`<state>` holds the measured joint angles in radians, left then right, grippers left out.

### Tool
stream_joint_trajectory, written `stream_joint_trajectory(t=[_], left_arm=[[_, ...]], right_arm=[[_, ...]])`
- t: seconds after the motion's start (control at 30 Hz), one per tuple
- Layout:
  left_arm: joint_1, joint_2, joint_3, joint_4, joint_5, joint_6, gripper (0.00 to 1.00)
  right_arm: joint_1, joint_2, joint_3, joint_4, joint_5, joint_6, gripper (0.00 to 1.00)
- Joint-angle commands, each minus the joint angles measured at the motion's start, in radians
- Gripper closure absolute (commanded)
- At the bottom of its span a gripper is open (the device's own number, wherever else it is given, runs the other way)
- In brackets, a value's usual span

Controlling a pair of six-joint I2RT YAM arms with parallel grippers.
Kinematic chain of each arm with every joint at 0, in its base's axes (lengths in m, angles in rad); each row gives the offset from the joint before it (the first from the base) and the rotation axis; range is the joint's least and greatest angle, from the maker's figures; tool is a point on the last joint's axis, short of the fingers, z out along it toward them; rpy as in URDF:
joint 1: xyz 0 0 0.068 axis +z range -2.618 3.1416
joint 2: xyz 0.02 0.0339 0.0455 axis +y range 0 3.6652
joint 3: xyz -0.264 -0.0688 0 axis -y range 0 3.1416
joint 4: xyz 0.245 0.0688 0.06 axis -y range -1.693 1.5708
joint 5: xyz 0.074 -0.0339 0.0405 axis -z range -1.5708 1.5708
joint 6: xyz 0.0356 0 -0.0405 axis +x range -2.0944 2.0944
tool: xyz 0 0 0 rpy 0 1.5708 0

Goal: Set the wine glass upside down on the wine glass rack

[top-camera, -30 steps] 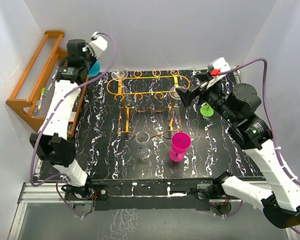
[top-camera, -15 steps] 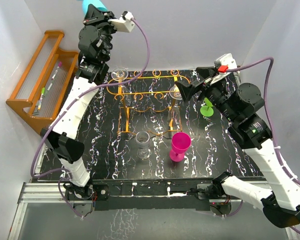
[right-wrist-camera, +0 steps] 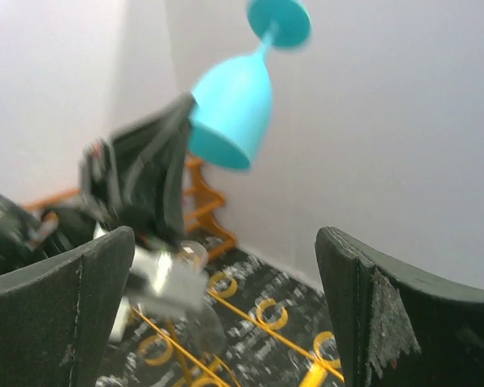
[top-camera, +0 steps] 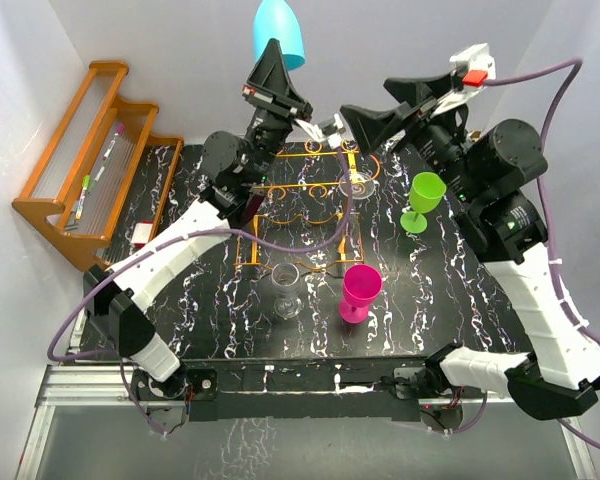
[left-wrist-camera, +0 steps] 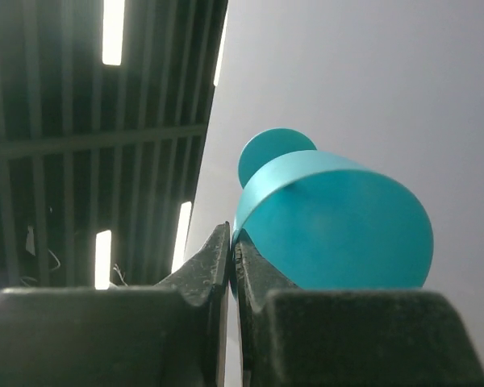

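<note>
left tool [left-wrist-camera: 232,246] pinching inverted empty wine glass [left-wrist-camera: 339,230] | right tool [right-wrist-camera: 226,246] spread, empty

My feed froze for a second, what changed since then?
The left gripper, shut on the blue wine glass, swung from beside the wooden shelf to high over the wine glass rack. The open right gripper lifted away from the rack. The pink glass, green glass and front clear glass stayed put.

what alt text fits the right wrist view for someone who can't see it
A turquoise wine glass, foot uppermost, is held by its rim in the left arm's fingers. Below lies the orange wire rack; the right arm's own fingers frame the view, wide apart.
</note>
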<state>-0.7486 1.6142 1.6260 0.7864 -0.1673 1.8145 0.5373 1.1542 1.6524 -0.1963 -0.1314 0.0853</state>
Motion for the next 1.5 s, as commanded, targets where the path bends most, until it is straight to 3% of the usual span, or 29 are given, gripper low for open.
stream_joint_trajectory(t=[0.0, 0.07, 0.4, 0.8, 1.47], left_arm=[[-0.041, -0.142, -0.119, 0.196, 0.175, 0.116, 1.00], [-0.062, -0.165, -0.165, 0.226, 0.226, 0.142, 1.00], [-0.096, -0.220, -0.262, 0.309, 0.365, 0.152, 1.00], [-0.120, -0.299, -0.379, 0.365, 0.484, 0.160, 1.00], [-0.132, -0.293, -0.422, 0.381, 0.521, 0.189, 1.00]], right_arm=[[0.004, 0.054, 0.161, 0.115, -0.149, 0.117, 0.01], [0.003, 0.098, 0.236, 0.116, -0.185, 0.159, 0.01], [-0.038, 0.264, 0.492, 0.118, -0.263, 0.350, 0.21], [-0.213, 0.293, 0.428, 0.267, -0.392, 0.630, 0.40], [-0.240, 0.327, 0.267, 0.602, -0.539, 0.921, 0.49]])
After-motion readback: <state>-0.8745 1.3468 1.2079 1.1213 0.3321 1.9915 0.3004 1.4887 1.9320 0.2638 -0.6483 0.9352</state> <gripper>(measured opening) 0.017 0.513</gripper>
